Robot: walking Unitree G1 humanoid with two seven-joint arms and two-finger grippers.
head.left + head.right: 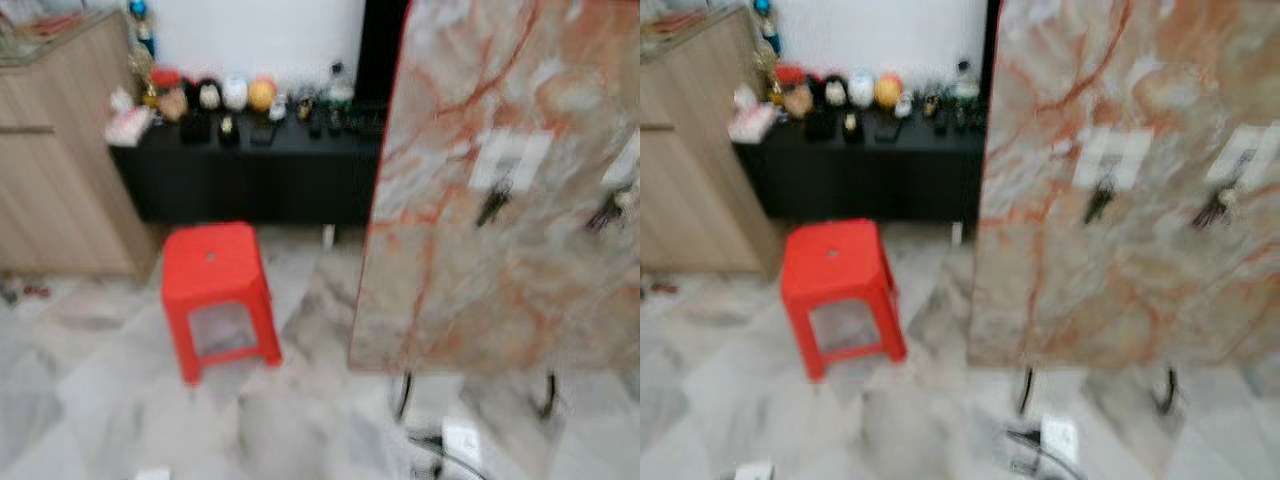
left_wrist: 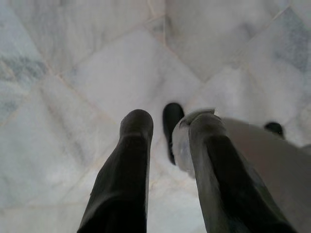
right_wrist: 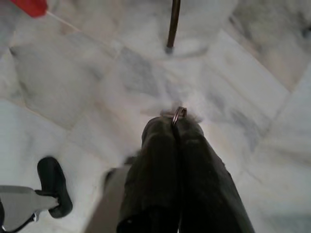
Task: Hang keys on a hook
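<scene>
Marble floor tiles [image 1: 120,400] spread across a blurry room. At about nine o'clock in the head views stands a wooden cupboard [image 1: 50,170]. Next comes a red stool [image 1: 215,295] near the middle, with a low black shelf [image 1: 250,170] of small toys behind it at twelve o'clock. At three o'clock a big marble board [image 1: 500,200] stands on thin black legs, and it has two white hook pads [image 1: 510,160] with dark bunches of keys already hanging under them. Well above the floor, the left gripper [image 2: 167,127] has its two fingers apart with nothing between them. The right gripper [image 3: 174,127] has its fingers pressed tight together on a small metal key ring [image 3: 179,115] that pokes out at the tips. So the keys are in the right gripper, well above the floor, near one leg of the board. It looks like the robot is carrying the keys to the board. Next it likely needs to step closer, lift the right arm, and slip the ring over a hook. The head views show the board and hooks, while the wrist views show the ring.
</scene>
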